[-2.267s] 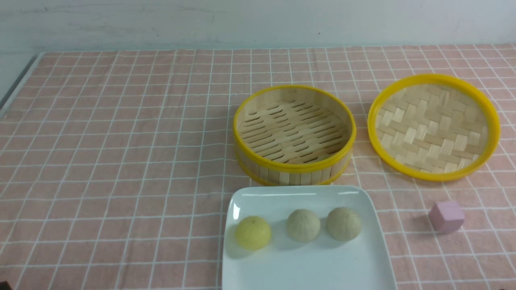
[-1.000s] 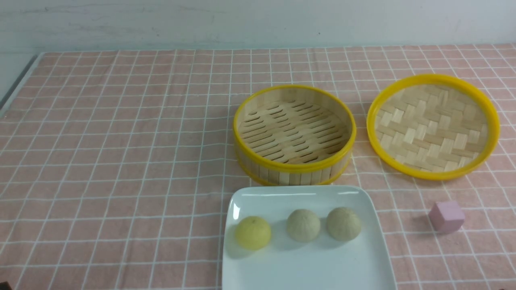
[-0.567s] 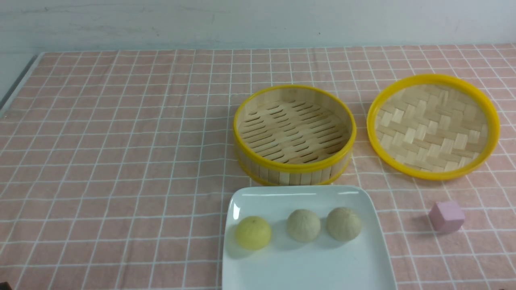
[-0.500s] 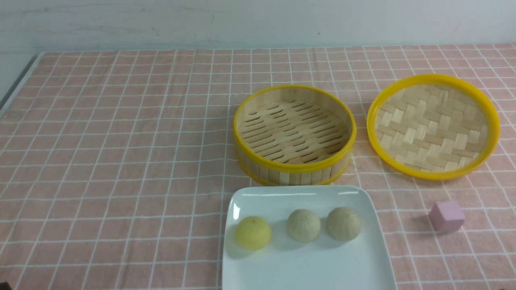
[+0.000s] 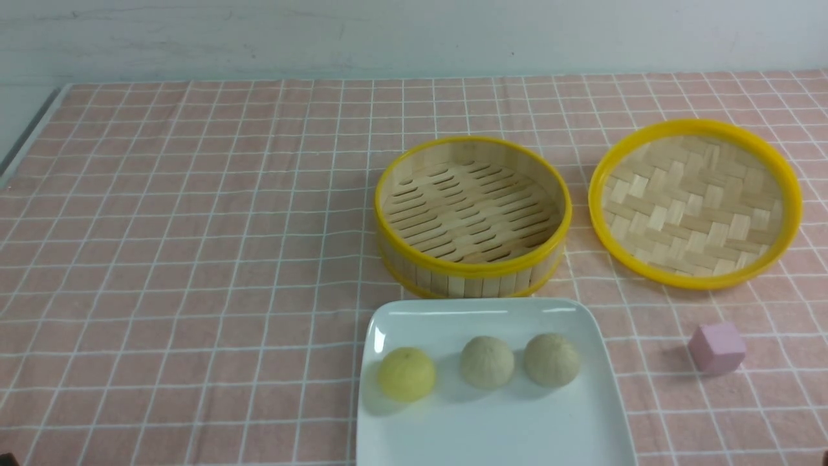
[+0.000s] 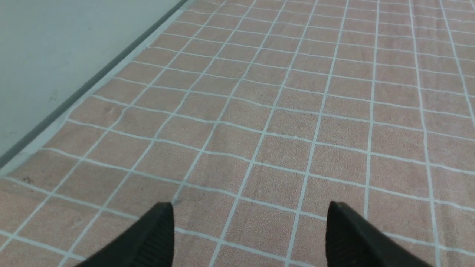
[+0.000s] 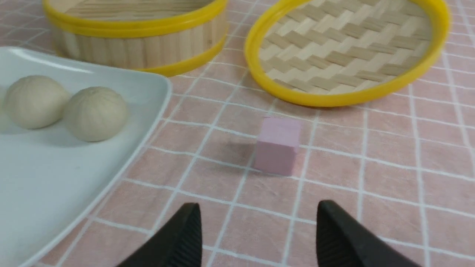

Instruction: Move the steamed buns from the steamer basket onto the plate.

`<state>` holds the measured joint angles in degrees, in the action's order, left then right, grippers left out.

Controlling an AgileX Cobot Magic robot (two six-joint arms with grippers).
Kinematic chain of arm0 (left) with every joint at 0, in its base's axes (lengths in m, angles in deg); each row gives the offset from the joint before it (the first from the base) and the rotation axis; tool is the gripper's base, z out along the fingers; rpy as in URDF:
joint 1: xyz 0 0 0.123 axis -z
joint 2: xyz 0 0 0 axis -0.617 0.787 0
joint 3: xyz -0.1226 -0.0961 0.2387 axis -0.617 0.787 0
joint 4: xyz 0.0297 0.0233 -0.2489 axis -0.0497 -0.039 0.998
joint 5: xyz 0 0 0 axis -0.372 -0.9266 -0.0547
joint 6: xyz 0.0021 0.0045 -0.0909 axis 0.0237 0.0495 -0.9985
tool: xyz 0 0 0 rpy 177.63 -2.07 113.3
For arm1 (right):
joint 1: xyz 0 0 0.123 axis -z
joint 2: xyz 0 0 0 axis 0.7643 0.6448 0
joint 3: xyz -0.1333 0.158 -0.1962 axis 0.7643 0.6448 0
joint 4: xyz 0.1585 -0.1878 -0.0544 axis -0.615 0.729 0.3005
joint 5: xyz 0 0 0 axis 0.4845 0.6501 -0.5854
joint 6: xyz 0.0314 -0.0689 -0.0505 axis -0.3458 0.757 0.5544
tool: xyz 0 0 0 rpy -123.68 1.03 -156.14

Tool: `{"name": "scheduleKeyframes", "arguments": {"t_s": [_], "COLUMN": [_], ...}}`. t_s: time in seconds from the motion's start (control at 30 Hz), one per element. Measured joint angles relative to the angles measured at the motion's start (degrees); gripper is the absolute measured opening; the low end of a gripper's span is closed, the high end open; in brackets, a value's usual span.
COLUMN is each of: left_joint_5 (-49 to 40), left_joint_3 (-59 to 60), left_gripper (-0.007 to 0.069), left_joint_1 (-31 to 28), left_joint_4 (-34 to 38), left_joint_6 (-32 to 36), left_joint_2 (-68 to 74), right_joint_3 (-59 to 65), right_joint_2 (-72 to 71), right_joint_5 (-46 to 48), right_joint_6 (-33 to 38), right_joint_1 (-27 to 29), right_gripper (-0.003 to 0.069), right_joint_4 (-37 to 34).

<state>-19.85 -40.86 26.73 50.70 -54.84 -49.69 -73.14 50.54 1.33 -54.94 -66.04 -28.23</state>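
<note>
Left gripper [image 6: 249,204] is wide open and holds nothing, over the pink checked cloth [image 6: 282,111] in the left wrist view. In the right wrist view the right gripper [image 7: 258,204] is wide open too, and empty. A pink cube [image 7: 278,144] sits on the cloth just in front of it, not touching. Two pale buns [image 7: 95,113] lie side by side on the plate [image 7: 37,193], with the basket [image 7: 137,40] behind it and the lid [image 7: 345,98] beside the basket. In the front view all three buns [image 5: 487,362] sit in a row on the plate, the yellow bun [image 5: 406,373] on the left. The basket stands just behind the plate, its slotted floor bare. The lid lies right of the basket, the cube right of the plate
</note>
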Motion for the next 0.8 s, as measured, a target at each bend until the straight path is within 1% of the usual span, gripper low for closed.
{"name": "scheduleKeyframes", "arguments": {"t_s": [0.07,0.1,0.13,0.2,0.23,0.27,0.33,0.47,0.8], "left_joint_5": [0.0,0.0,0.0,0.0,0.0,0.0,0.0,0.0,0.0], "left_joint_3": [0.0,0.0,0.0,0.0,0.0,0.0,0.0,0.0,0.0], "left_gripper": [0.0543,0.0543,0.0543,0.0543,0.0543,0.0543,0.0543,0.0543,0.0543], "left_joint_1": [0.0,0.0,0.0,0.0,0.0,0.0,0.0,0.0,0.0], "left_joint_4": [0.0,0.0,0.0,0.0,0.0,0.0,0.0,0.0,0.0], "left_joint_6": [0.0,0.0,0.0,0.0,0.0,0.0,0.0,0.0,0.0], "left_joint_2": [0.0,0.0,0.0,0.0,0.0,0.0,0.0,0.0,0.0], "right_joint_3": [0.0,0.0,0.0,0.0,0.0,0.0,0.0,0.0,0.0], "right_joint_2": [0.0,0.0,0.0,0.0,0.0,0.0,0.0,0.0,0.0], "right_joint_5": [0.0,0.0,0.0,0.0,0.0,0.0,0.0,0.0,0.0], "right_joint_6": [-0.8,-0.8,-1.2,-1.4,-1.4,-1.7,-2.3,-2.7,-2.7], "right_joint_1": [4.0,4.4,7.8,11.9,11.9,15.5,18.0,20.4,20.5], "right_gripper": [0.0422,0.0422,0.0422,0.0422,0.0422,0.0422,0.0422,0.0422,0.0422], "right_joint_4": [0.0,0.0,-0.2,-0.9,-0.9,-1.8,-3.2,-5.8,-6.6]}}
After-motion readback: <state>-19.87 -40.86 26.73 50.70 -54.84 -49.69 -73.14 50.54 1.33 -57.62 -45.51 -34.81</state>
